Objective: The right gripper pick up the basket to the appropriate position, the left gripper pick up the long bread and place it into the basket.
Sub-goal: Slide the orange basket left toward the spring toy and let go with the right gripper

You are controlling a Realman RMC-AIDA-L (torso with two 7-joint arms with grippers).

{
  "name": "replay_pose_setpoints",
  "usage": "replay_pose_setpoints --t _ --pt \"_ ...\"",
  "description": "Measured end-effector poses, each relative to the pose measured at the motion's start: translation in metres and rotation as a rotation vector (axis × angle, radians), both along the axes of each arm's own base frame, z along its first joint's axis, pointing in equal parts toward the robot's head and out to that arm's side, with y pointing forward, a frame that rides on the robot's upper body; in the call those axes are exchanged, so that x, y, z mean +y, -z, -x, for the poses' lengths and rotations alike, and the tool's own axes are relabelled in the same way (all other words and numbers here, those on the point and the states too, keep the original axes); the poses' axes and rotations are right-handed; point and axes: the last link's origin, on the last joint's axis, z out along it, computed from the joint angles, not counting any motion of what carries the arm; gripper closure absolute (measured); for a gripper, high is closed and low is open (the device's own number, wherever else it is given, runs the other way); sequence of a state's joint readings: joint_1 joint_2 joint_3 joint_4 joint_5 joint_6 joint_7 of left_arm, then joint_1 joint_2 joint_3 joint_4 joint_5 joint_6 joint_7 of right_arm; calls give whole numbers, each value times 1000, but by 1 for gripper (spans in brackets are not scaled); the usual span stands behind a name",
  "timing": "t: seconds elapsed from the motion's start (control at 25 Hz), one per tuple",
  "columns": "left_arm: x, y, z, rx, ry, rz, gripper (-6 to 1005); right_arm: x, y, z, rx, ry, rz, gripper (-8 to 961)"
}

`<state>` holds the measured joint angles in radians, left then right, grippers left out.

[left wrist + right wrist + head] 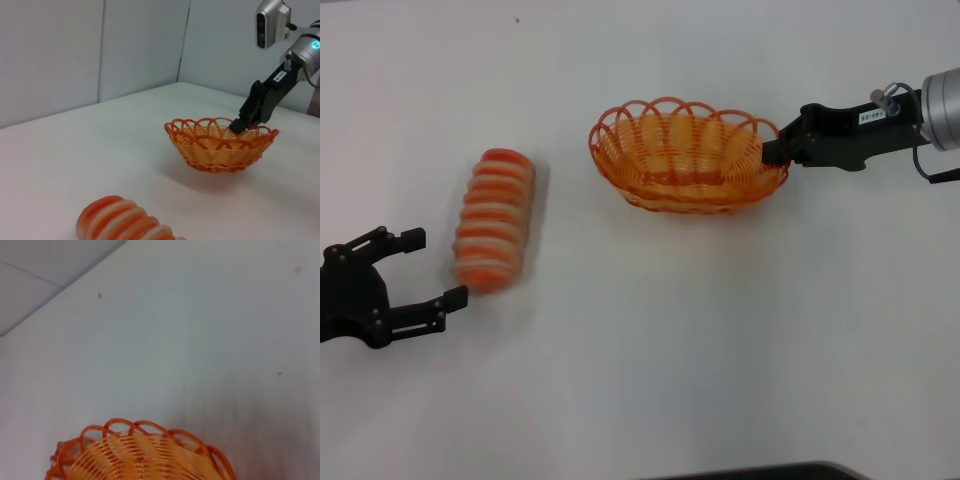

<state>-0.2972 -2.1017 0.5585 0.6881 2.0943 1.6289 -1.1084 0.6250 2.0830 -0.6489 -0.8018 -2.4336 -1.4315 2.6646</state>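
The orange basket [688, 160] is right of the table's middle. My right gripper [772, 150] is shut on its right rim. In the left wrist view the basket [220, 147] hangs a little above the table with a shadow under it, the right gripper [237, 125] clamped on its far rim. The basket's rim also shows in the right wrist view [135, 457]. The long bread [496, 220] lies on the table to the basket's left, its end showing in the left wrist view [125, 220]. My left gripper [437, 266] is open and empty, just left of the bread's near end.
The white table [650, 340] bears nothing else. Grey wall panels [75, 50] stand beyond the table's far edge. A dark edge [750, 472] shows at the near side of the head view.
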Motion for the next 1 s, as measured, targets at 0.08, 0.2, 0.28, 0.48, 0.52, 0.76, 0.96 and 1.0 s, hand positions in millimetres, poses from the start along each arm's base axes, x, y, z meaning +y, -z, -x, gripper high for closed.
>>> replay_pose_setpoints --t 0.08,0.2,0.28,0.48,0.52,0.76,0.96,1.0 --pt "0 1 -1 -2 0 2 63 0 0 -1 0 0 -4 880" --pt "0 2 -1 0 1 3 63 0 1 -1 5 3 -5 882" --pt "0 2 -1 0 1 3 63 0 0 -1 18 5 -12 882" --pt "0 0 0 1 0 -2 63 1 -2 1 35 4 -23 883" --pt "0 0 0 2 0 -3 63 1 -2 1 34 6 -19 882" --pt "1 -1 1 4 1 -7 63 -6 8 -6 75 76 14 804" --pt "3 0 1 13 1 -17 63 -11 13 -7 106 100 7 701" --pt "3 0 1 13 2 -18 63 -11 13 -7 113 100 6 679"
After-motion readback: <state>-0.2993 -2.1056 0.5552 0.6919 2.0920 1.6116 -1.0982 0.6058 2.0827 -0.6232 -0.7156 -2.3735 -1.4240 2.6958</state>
